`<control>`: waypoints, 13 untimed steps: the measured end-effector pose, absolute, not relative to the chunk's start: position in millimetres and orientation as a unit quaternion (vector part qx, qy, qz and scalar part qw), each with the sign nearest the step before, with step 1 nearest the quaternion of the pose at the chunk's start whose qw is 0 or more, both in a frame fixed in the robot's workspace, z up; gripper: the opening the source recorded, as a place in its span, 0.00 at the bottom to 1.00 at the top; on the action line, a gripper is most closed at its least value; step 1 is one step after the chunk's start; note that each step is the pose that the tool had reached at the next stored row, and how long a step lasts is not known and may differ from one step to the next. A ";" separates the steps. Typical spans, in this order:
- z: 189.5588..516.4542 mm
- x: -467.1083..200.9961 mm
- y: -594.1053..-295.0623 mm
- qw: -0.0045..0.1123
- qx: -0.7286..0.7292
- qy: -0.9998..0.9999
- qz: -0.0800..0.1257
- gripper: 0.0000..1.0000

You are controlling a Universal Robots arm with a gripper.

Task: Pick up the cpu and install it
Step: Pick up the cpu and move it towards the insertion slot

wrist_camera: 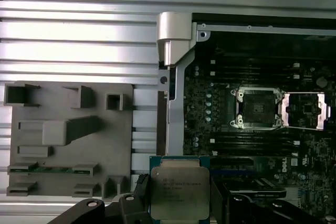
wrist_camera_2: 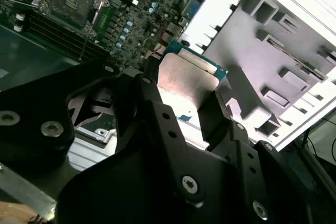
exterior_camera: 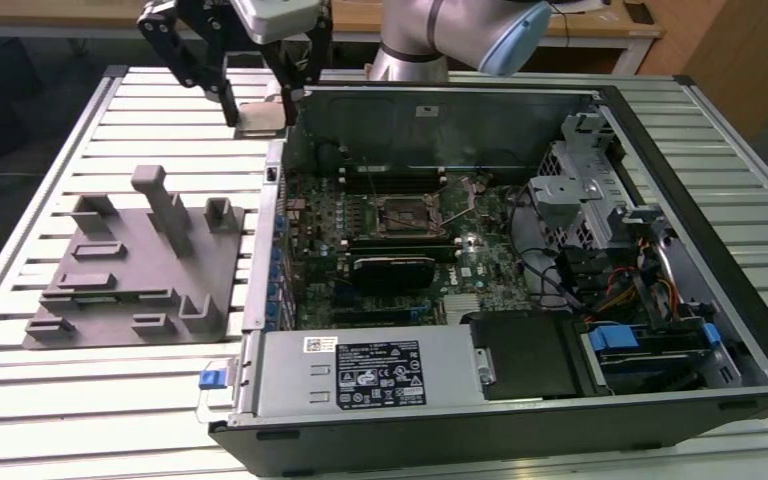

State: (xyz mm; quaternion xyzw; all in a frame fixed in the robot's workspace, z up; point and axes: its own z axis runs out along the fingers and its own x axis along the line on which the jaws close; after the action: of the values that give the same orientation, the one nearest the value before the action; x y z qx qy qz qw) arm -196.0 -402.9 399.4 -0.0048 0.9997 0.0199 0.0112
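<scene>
Pickup looks done to us: the black two-finger gripper [exterior_camera: 261,108] has its jaws clamped on the small square silvery-topped cpu [wrist_camera: 178,188], near the open computer case [wrist_camera: 176,93] edge. The metal-framed motherboard socket [wrist_camera: 257,109] sits empty, well apart, so installing remains.

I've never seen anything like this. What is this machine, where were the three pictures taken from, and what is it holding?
It is a robot arm with a black two-fingered claw at its end. The exterior view comes from a camera standing off the arm; both wrist views come from cameras riding on the arm near the claw. On the slatted metal table lie an open computer case and a gray plastic fixture. The claw is shut on the cpu, a small square silvery chip, held above the table near the case's edge. The square socket inside the case appears empty.
</scene>
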 end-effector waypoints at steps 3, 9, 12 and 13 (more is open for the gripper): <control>399.1 -187.0 -402.9 0.011 -0.005 1.000 0.020 0.54; 396.9 -171.9 -402.9 0.011 -0.005 1.000 0.020 0.54; 394.2 -165.7 -402.8 0.011 -0.005 1.000 0.020 0.54; 393.2 -163.8 -402.9 0.011 -0.005 1.000 0.020 0.54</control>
State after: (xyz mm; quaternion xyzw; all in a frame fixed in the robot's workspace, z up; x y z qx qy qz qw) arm -163.8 -402.9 393.2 -0.0048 0.9997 0.0199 0.0112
